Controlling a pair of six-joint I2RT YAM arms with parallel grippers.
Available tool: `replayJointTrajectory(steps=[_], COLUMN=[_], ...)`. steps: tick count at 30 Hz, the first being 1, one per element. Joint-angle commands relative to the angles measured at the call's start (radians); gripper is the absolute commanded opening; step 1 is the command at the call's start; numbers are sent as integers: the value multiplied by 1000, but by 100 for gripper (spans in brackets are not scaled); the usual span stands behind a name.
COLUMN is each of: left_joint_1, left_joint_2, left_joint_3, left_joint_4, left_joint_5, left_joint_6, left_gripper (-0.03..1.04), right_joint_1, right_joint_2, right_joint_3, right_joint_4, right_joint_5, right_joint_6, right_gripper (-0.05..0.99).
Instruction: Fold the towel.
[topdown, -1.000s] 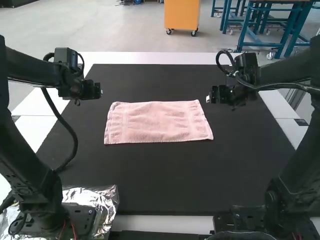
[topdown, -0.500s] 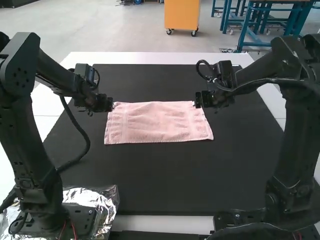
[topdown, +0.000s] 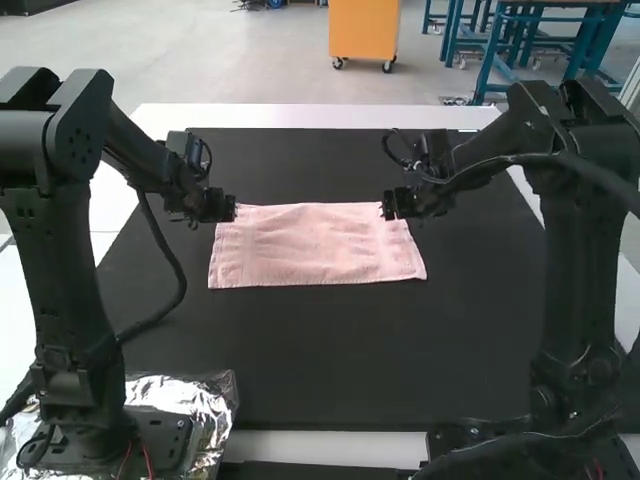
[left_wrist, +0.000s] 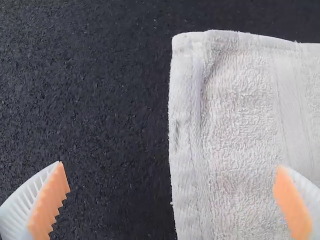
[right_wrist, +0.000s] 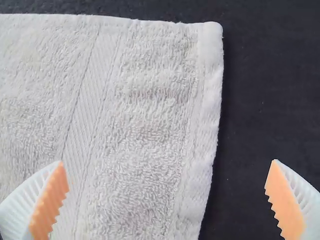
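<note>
Folding of the towel (topdown: 316, 250), judged at the opening stage, with approach seemingly done and grasp not yet made. Note the towel, spread as a flat rectangle on the dark mat (topdown: 350, 360), its longer sides running left to right, in the middle of the scene toward the far part of the table (topdown: 300, 116). Number of layers: impossible to tell from the visible surface, hence no completed fold to confirm. Edges fairly straight, with slight ripples near the far side.

Left gripper (left_wrist: 170, 165): released, ribbed fingers wide apart with nothing between the pads (left_wrist: 52, 195) in their hold; placed at the far left corner (left_wrist: 185, 45). Right gripper (right_wrist: 168, 161): likewise released and empty, placed at the far right corner (right_wrist: 209, 35). Compare the near roughly mirrored poses of both arms, suggestive of a two-handed fold.

Remaining, by judgement: lowering onto both far corners, pinching, lifting, carrying the far edge over to the near edge, releasing and smoothing. Chief risks: closing above the thin cloth, or uneven pinches and a skewed fold.
</note>
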Motion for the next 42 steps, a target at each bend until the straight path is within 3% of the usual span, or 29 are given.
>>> replayJointTrajectory(steps=[1,16,23,29,31,32,33,34,35,37,42], left_joint_1=[-3,-1,-3,-3,-3,-3,-1,2,3,17,29], left_joint_2=[24,71,88,117,125,125,125,124,122,113,110], left_joint_3=[47,56,51,45,35,25,12,-5,-25,-48,-53], left_joint_4=[-5,27,42,41,42,53,79,122,174,197,193], left_joint_5=[5,4,2,2,5,10,22,68,137,251,267], left_joint_6=[9,10,55,76,76,76,76,76,75,48,21], left_gripper=[95,95,95,88,73,60,39,9,3,2,2], right_joint_1=[-1,-3,-3,-1,-1,-3,-3,-4,-6,-14,-17], right_joint_2=[22,126,148,166,171,171,169,169,169,169,152], right_joint_3=[35,121,124,118,109,100,87,77,72,66,52], right_joint_4=[5,14,11,12,12,12,15,19,19,17,19], right_joint_5=[16,36,43,65,60,48,13,-43,-86,-92,-87], right_joint_6=[-13,-12,-7,-10,-19,-19,-24,-35,-55,-53,-53], right_gripper=[91,91,91,91,77,57,28,-1,-2,-2,-2])
